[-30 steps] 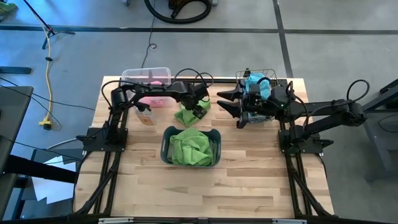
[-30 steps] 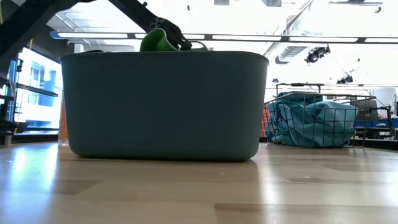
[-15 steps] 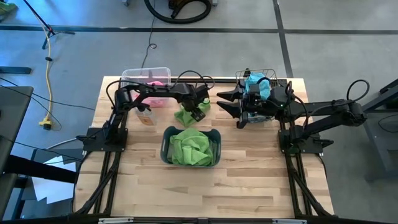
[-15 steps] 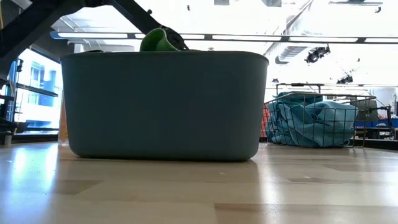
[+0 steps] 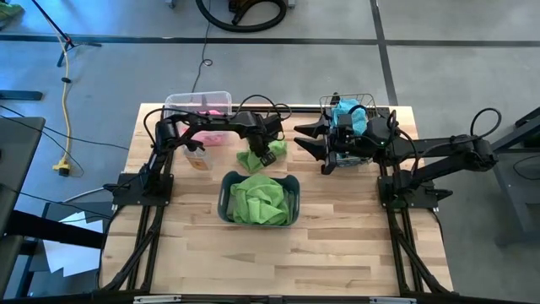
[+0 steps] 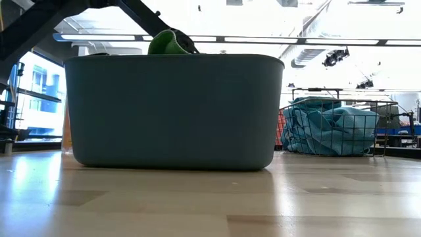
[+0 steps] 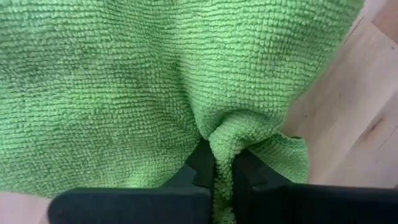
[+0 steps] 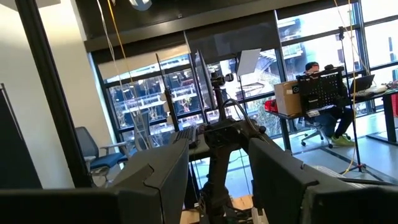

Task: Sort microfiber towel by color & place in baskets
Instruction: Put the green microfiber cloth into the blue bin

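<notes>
A green microfiber towel (image 5: 253,159) lies crumpled on the table just beyond the grey-blue tub (image 5: 226,203), which holds more green towels (image 5: 257,201). My left gripper (image 5: 268,155) points down onto the loose towel (image 7: 124,81) and is shut on it. The clear bin (image 5: 181,103) at the far left holds pink towels. The wire basket (image 5: 371,108) at the far right holds blue towels (image 6: 325,125). My right gripper (image 8: 217,180) hovers raised and level beside the wire basket, open, with nothing between its fingers. My left gripper pinches a raised fold of the green towel (image 7: 222,149) between its two fingers (image 7: 200,169), near one edge of the cloth. It comes from above, pointing down. The rest of the towel lies spread and slack on the table around the pinch.
The tub (image 6: 174,112) stands at the table's middle and hides the loose towel in the low view, where only green towels (image 6: 168,43) peek over its rim. A small brown object (image 5: 196,160) stands by the left arm's base. Bare wood lies toward the near edge.
My left gripper has sunk a little onto the green towel, rolled about its own axis and shut, gathering a fold of the cloth between its fingers. The towel has bunched slightly under it and stays on the table.
</notes>
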{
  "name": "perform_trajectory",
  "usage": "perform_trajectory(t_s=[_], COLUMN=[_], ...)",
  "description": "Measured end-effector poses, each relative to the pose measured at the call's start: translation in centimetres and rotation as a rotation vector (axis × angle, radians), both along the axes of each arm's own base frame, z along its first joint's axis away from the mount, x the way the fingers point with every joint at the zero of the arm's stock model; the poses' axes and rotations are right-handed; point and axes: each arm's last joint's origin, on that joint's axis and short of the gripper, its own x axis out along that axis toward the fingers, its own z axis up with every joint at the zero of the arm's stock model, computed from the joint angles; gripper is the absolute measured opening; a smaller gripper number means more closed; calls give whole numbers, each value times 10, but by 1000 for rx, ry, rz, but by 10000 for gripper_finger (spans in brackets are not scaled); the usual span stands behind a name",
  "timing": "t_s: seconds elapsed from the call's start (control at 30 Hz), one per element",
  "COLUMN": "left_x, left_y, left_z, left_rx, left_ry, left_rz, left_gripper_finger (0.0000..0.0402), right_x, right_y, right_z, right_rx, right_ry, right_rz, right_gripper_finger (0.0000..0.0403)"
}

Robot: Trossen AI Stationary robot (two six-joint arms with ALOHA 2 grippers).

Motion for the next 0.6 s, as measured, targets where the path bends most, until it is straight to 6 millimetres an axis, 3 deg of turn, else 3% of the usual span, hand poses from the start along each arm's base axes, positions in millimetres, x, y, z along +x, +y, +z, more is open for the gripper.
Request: perform_trajectory(t_s=[0.4,0.6], left_x=[-1,-6], left_y=[1,2], left_z=[-1,13], left_rx=[7,31], left_ry=[7,-9], left_rz=[-5,4], left_gripper_finger=[1,1], right_x=[0,-1], right_y=[0,1], right_z=[0,3], right_rx=[17,4], right_ry=[-1,-32], right_rz=[6,51], right_gripper_finger=[168,168])
